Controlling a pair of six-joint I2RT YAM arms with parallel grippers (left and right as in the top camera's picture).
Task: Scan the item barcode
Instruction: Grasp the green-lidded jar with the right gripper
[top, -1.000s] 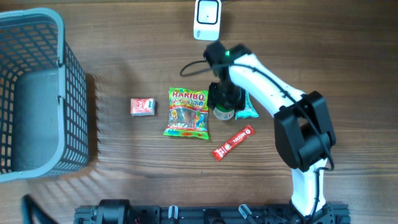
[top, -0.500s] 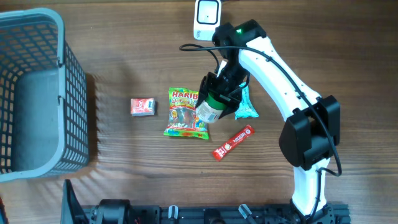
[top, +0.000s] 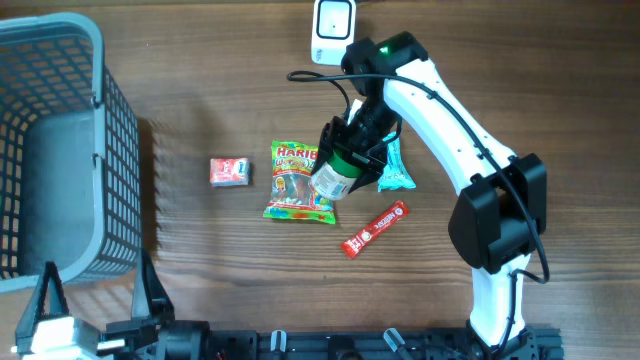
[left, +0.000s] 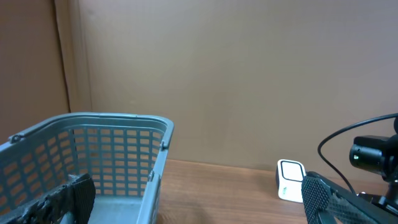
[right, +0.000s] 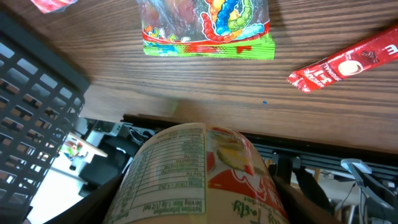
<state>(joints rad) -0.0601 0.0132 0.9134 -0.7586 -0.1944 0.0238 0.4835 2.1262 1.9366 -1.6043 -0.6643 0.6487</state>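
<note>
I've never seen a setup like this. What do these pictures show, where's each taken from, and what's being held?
This is a two-armed robot at a wooden table. One picture looks down from above; the other two come from cameras on each wrist. The right gripper is closed on a round labelled container, lifted above the table. Below lie a Haribo bag, a red stick packet, a small red packet and a teal packet. A grey-blue basket stands left, a white scanner at the far edge. The left gripper is open, empty.
</note>
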